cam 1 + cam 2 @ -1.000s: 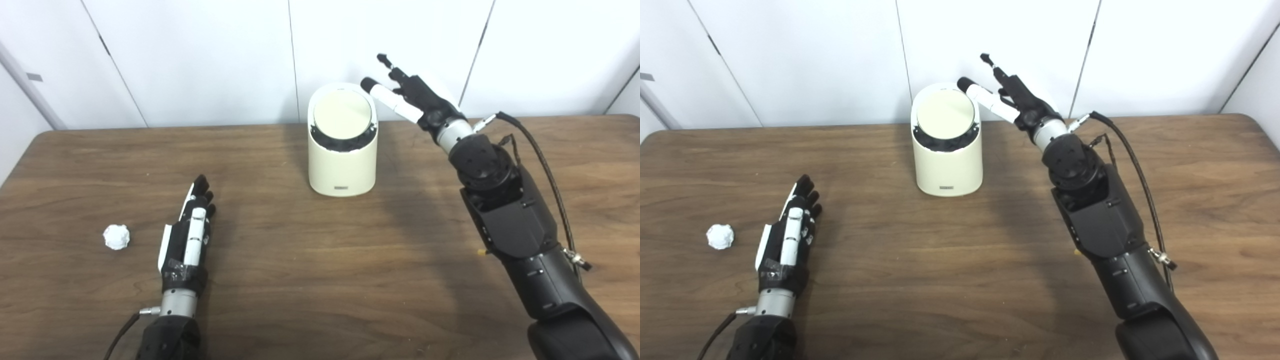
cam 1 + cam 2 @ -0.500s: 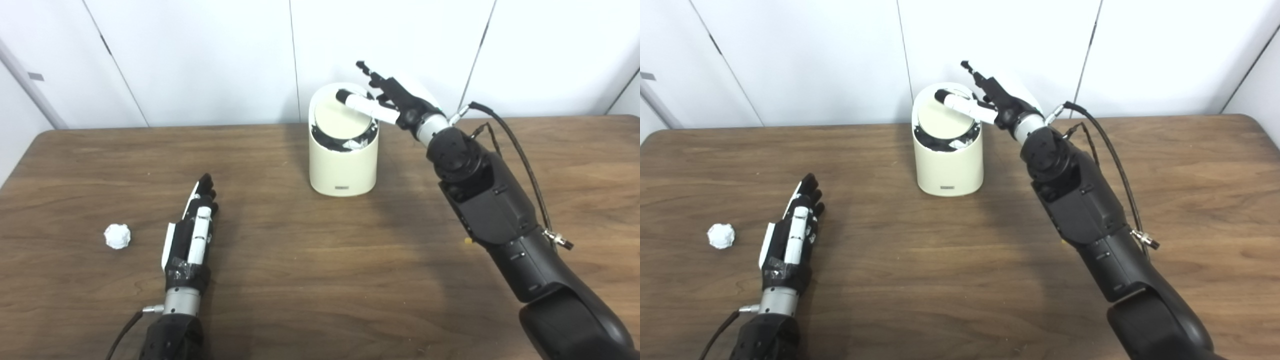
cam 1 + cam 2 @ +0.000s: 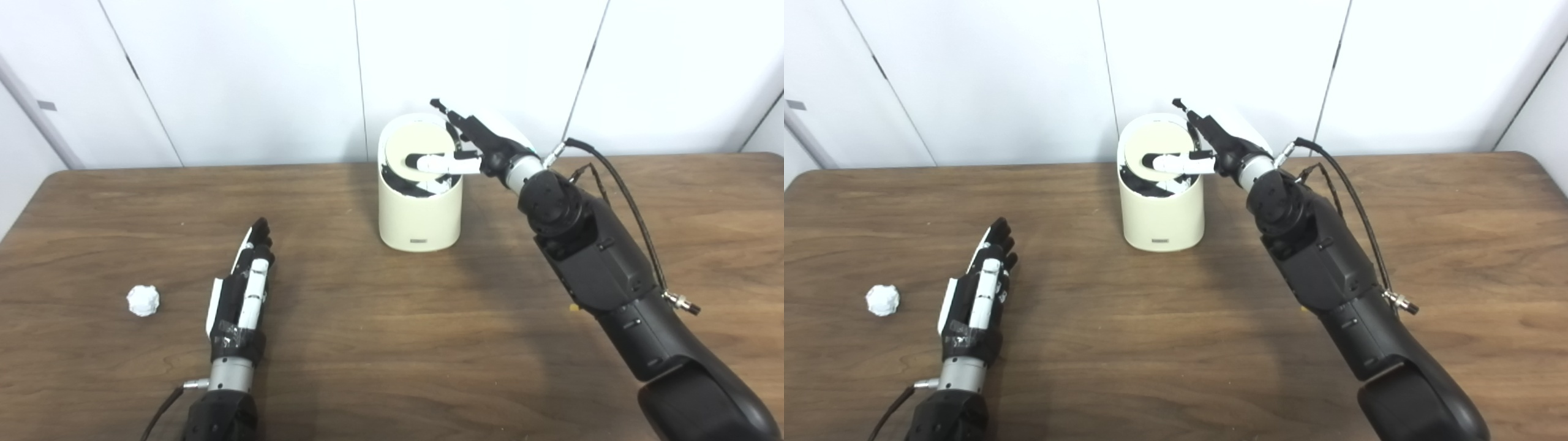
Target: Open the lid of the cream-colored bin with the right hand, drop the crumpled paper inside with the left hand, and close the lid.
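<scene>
The cream-colored bin [image 3: 419,211] stands at the middle back of the table. Its round swing lid [image 3: 416,146] is tilted, and a dark gap shows below its near edge. My right hand [image 3: 465,150] is at the bin's top right, fingers apart, with a white finger lying across the lower part of the lid and pressing on it. The crumpled paper [image 3: 143,301] lies on the table at the far left. My left hand [image 3: 242,294] is held open above the table, a short way to the right of the paper and apart from it.
The brown wooden table [image 3: 392,343] fills the view, with a white panelled wall [image 3: 245,73] behind it. A black cable [image 3: 618,190] runs along my right forearm.
My right hand has come down and leftward from beside the bin onto the lid. The camera view shifted slightly; the left hand moved slightly to the right and the paper stayed put.
</scene>
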`<state>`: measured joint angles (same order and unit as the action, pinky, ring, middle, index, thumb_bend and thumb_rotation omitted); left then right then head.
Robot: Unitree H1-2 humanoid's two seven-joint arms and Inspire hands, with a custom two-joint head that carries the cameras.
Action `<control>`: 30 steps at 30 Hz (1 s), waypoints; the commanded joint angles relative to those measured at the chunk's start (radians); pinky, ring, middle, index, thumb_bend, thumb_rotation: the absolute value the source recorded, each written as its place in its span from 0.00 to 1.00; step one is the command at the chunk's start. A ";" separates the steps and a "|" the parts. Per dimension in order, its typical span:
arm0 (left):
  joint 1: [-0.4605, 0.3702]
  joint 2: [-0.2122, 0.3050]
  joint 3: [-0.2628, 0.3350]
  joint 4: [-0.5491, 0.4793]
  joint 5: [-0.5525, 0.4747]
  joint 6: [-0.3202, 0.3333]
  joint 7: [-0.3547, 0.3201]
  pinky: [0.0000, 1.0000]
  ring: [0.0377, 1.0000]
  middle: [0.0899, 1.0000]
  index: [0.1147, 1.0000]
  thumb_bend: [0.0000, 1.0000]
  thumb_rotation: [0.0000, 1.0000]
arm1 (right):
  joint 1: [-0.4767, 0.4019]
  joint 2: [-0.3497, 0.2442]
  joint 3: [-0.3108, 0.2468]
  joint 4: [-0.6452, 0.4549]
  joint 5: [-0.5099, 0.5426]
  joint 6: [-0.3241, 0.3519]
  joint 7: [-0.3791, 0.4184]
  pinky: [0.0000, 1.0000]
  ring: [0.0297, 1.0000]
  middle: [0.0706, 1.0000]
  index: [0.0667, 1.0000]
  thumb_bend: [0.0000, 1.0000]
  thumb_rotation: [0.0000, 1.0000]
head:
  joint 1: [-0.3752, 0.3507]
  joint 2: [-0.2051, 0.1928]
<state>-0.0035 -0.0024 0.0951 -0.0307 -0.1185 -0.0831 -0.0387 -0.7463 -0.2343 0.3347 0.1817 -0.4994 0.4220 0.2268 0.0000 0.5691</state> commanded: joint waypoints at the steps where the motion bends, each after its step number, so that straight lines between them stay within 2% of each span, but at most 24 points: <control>1: 0.034 -0.034 -0.022 0.055 -0.002 -0.011 0.004 1.00 1.00 0.99 0.97 0.46 0.76 | -0.074 -0.011 -0.009 -0.011 -0.017 -0.052 -0.023 0.89 0.96 0.97 0.96 0.61 0.63 | 0.001 0.002; 22: 0.037 -0.045 -0.019 0.050 -0.009 -0.008 0.012 1.00 1.00 0.97 0.95 0.45 0.79 | -0.101 -0.022 -0.017 0.010 -0.047 -0.074 -0.016 0.90 0.96 0.97 0.96 0.62 0.65 | 0.005 0.007; 30: 0.038 -0.044 -0.020 0.043 -0.013 -0.003 0.007 1.00 1.00 0.98 0.96 0.45 0.78 | -0.098 -0.036 -0.018 0.011 -0.040 -0.079 -0.006 0.90 0.96 0.97 0.96 0.66 0.60 | 0.002 0.007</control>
<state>-0.0038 -0.0143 0.0941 -0.0321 -0.1175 -0.0811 -0.0314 -0.7901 -0.2584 0.3281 0.2153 -0.5334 0.3799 0.2269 0.0015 0.5752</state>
